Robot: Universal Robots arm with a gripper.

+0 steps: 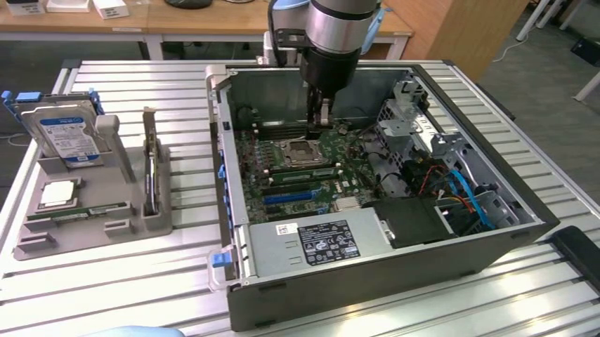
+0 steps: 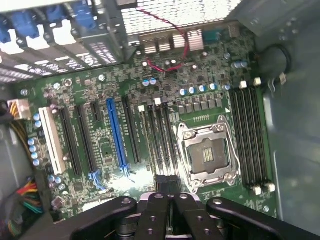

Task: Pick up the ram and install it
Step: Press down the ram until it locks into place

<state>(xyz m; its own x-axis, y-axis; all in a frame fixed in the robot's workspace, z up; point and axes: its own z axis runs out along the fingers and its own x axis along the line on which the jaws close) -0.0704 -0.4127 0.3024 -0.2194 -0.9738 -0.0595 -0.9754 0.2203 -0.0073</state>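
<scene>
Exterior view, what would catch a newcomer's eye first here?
The open computer case fills the middle of the table, its green motherboard exposed. The gripper reaches down inside it, shut, just beside the empty CPU socket. On the exterior view's left, a grey holder carries a hard drive.

Open PC case lying on the slatted table, motherboard showing an empty CPU socket. Grey holder tray sitting at exterior view's left, hard drive standing upright, CPU chip lying nearer.
</scene>
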